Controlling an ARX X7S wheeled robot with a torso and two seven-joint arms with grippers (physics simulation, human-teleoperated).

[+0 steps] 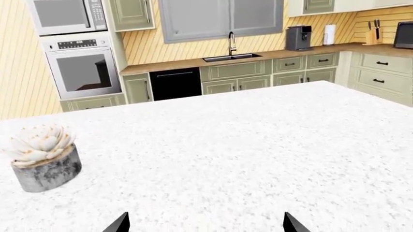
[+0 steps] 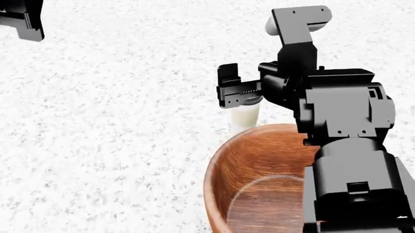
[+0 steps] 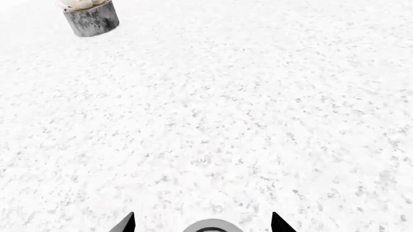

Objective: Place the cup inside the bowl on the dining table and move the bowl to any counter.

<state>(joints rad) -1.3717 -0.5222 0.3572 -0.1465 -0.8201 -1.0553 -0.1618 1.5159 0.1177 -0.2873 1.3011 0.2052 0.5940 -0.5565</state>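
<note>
The cream-white cup (image 2: 245, 117) stands upright on the white speckled dining table (image 2: 116, 126), just beyond the rim of the big reddish-brown wooden bowl (image 2: 259, 165). My right gripper (image 2: 241, 94) hovers at the cup's top. It is open, with its fingertips on either side of the grey lid (image 3: 211, 226) and a gap at each side. The bowl holds nothing. My left gripper (image 1: 206, 223) is open over bare table, far to the left, with nothing between its fingers. The brown wood counter (image 1: 284, 52) with its black sink (image 1: 231, 57) runs along the far wall.
A succulent in a grey stone pot (image 1: 46, 166) stands on the table, also visible as the pot (image 3: 92, 19) in the right wrist view. Beyond the table are green cabinets, a black dishwasher (image 1: 175, 83), a wall oven (image 1: 84, 70), a coffee machine (image 1: 299, 38) and a knife block (image 1: 372, 34).
</note>
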